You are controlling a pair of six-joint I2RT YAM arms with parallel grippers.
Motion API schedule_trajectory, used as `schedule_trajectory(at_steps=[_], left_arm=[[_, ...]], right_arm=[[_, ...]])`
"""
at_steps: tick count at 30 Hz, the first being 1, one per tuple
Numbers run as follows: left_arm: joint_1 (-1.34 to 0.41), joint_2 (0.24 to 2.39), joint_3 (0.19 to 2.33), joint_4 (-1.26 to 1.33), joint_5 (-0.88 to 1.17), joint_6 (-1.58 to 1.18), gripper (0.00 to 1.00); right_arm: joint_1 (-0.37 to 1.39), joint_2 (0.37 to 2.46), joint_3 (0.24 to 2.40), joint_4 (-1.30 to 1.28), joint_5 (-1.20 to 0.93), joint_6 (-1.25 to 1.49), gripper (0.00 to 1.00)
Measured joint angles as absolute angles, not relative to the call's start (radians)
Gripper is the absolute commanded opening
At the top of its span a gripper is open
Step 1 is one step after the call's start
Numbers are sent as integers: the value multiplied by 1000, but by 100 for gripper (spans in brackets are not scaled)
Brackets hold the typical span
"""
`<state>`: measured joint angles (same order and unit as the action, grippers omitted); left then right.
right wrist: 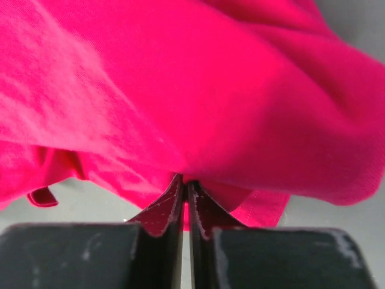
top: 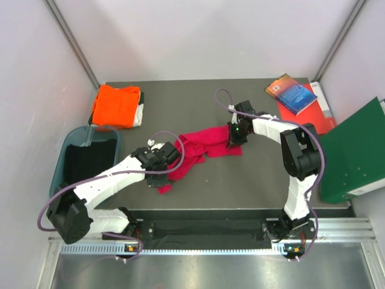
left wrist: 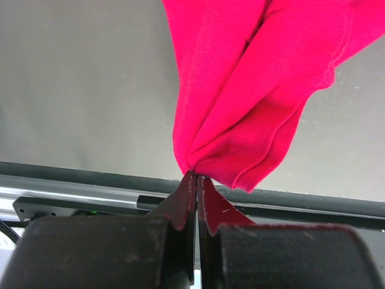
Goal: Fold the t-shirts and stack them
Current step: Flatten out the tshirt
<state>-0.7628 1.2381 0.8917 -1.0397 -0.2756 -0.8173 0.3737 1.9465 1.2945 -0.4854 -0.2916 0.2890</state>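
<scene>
Top external view: a crimson-red soft cloth t-shirt (top: 201,150) runs as a bunched, twisted band across the middle of the dark grey table (top: 252,180). The left gripper (top: 162,174) is at its near-left end and the right gripper (top: 234,137) at its far-right end. Bare table lies open behind the band toward the back wall, and more lies in front of it up to the near edge.

The edges are busier. A bright orange cloth t-shirt (top: 115,105) lies folded in the back left corner, well apart from the red one. A teal plastic bin (top: 90,139) stands at the left edge, just in front of the orange t-shirt. A stiff blue book (top: 292,93) lies on a red book (top: 319,114) at the back right, and a large green binder (top: 358,150) fills the right edge.

From above, neither gripper's fingertips can be made out. The wrist views show them. On the left wrist, the two dark fingers are pressed together on a gathered corner of red cloth, whose folds fan out beyond the tips. On the right wrist, the fingers likewise pinch a fold, and red fabric fills nearly the whole view.
</scene>
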Motion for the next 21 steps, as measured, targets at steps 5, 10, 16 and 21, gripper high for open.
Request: schedule_trajectory(at_steps=[5, 10, 16, 21], left_arm=[[-763, 1258, 895, -1040, -282, -813, 0], [-763, 1277, 906, -1048, -303, -813, 0], [-763, 1288, 917, -1053, -318, -810, 0], [-764, 1285, 899, -1045, -287, -802, 0]], right_arm=[[406, 1937, 1312, -480, -218, 281, 0], [417, 1823, 1325, -532, -147, 266, 0], [416, 1538, 1396, -569, -60, 247, 0], [397, 1311, 1458, -584, 28, 242, 0]])
